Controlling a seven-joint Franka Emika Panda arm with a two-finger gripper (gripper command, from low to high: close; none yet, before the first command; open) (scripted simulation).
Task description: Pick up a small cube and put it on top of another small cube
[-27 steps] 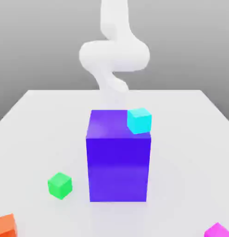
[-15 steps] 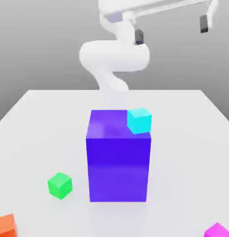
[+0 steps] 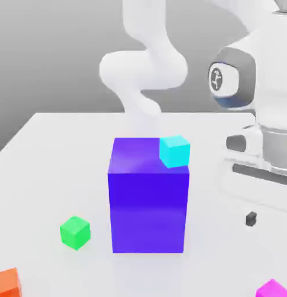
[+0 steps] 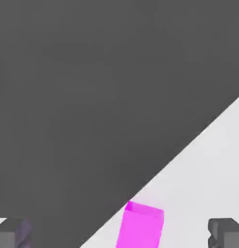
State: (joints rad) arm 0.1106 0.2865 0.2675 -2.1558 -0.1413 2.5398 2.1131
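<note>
A small cyan cube (image 3: 174, 151) sits on the top right corner of a tall purple block (image 3: 147, 197) in the middle of the white table (image 3: 47, 168). A small green cube (image 3: 75, 232) lies to the block's left in the exterior view. An orange cube (image 3: 6, 283) and a magenta cube (image 3: 273, 289) lie at the near corners. My white hand (image 3: 262, 168) hangs low at the exterior view's right, with one dark fingertip (image 3: 251, 218) above the magenta cube. In the hand view my gripper (image 4: 119, 233) is open, its fingertips (image 4: 227, 232) far apart with the magenta cube (image 4: 141, 226) between them and below.
The tall purple block stands as an obstacle beside my hand, on the exterior view's left of it. In the hand view the table's edge (image 4: 189, 145) runs just past the magenta cube, with dark floor beyond. My arm's white links (image 3: 143, 69) rise behind the block.
My hand has swung down from the top of the exterior view to low at its right, above the magenta cube. The cubes have not moved.
</note>
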